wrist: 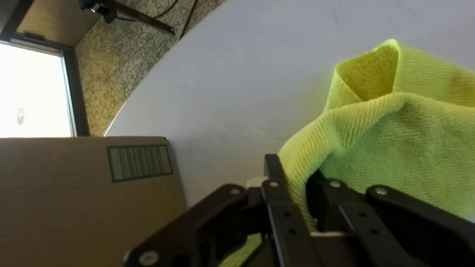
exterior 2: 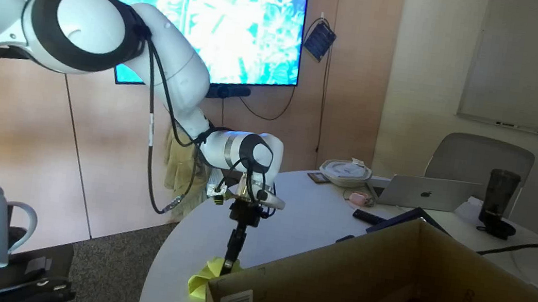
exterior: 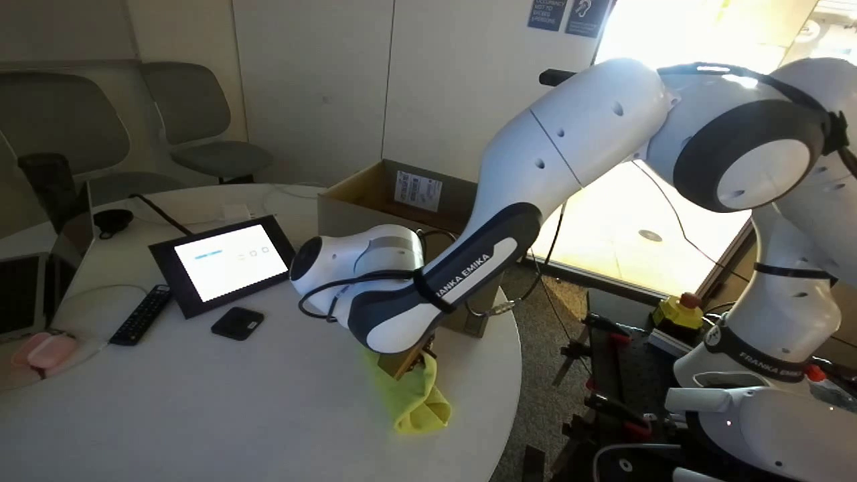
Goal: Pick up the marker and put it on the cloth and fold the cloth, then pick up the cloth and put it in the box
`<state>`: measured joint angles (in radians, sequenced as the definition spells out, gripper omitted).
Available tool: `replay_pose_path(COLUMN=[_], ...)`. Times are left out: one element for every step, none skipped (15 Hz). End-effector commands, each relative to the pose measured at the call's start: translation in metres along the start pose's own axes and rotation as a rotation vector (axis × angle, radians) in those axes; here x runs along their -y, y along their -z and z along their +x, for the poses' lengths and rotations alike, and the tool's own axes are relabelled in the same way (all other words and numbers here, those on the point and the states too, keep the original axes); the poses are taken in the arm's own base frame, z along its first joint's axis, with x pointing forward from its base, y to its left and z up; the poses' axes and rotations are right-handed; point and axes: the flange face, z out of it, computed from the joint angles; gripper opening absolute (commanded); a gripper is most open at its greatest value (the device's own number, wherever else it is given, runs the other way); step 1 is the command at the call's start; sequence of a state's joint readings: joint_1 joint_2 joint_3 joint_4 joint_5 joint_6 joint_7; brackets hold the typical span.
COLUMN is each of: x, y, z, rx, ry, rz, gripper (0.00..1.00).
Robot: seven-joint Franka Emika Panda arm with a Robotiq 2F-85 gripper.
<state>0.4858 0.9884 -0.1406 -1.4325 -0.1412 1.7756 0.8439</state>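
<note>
The two fingers [wrist: 277, 202] pinch a raised ridge of the yellow-green cloth [wrist: 404, 137], which lies loosely folded on the white counter [exterior: 234, 415], near its curved edge. Just beside the cloth, close to the same edge, stands the open cardboard box [exterior 2: 324, 283]. Farther from this edge lie a black remote control [exterior: 140, 314] and a lit, black-framed screen [exterior: 227, 264].

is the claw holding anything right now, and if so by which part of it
Yes, the claw holds the cloth by a raised, bunched fold, pinched between its jaws.
</note>
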Motion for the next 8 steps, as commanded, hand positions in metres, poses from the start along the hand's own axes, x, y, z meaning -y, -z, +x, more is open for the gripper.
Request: replay_pose_path(x=[-0.030, -0.034, -0.034, -0.036, -0.037, -0.039, -0.040, -0.043], y=[-0.018, -0.025, -0.031, -0.037, -0.043, -0.047, -0.049, -0.052], z=[-0.031, -0.038, -0.042, -0.046, -0.050, -0.053, -0.055, -0.058], rx=[0.044, 0.059, 0.076, 0.089, 0.095, 0.100, 0.103, 0.104], ry=[-0.021, -0.010, 0.002, 0.011, 0.018, 0.022, 0.023, 0.024], rz=[0.008, 0.012, 0.022, 0.032, 0.038, 0.044, 0.051, 0.059], gripper=[0.14, 0.14, 0.27, 0.40, 0.47, 0.55, 0.64, 0.71])
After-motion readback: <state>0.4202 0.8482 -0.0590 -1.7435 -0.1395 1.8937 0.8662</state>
